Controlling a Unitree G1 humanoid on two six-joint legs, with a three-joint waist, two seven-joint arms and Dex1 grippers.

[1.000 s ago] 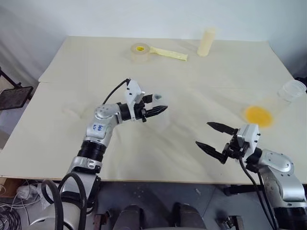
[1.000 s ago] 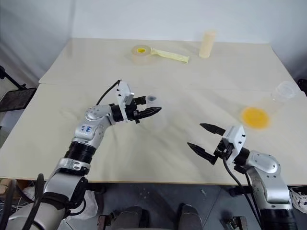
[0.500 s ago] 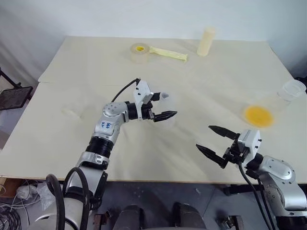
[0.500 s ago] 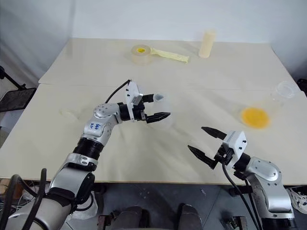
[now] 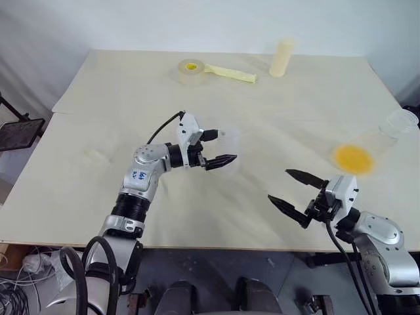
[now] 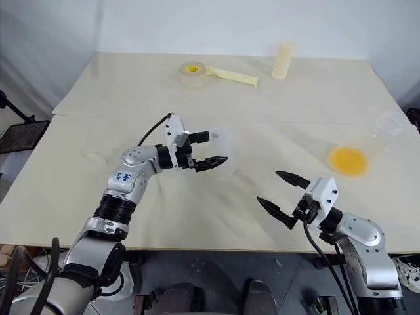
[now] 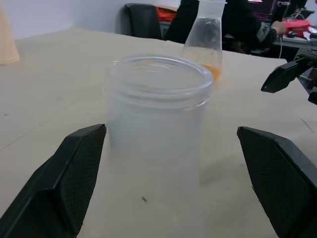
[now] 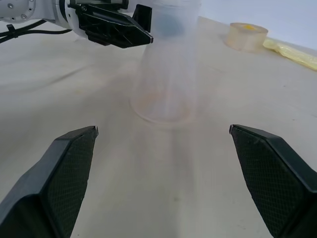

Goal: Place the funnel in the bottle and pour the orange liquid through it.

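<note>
the bottle's (image 7: 156, 144) base is being cut off in the left wrist view; its contents cannot be told.

No words or numbers clear enough to read anywhere. Only a small blue mark on the left arm (image 5: 138, 174), too tiny to make out. Nothing printed on the bottle (image 7: 157, 129), the flask (image 5: 374, 146) near the right edge of the table (image 5: 98, 98), the tape roll (image 5: 191, 70) or the cream cylinder (image 5: 282, 58) by the far edge.
</note>
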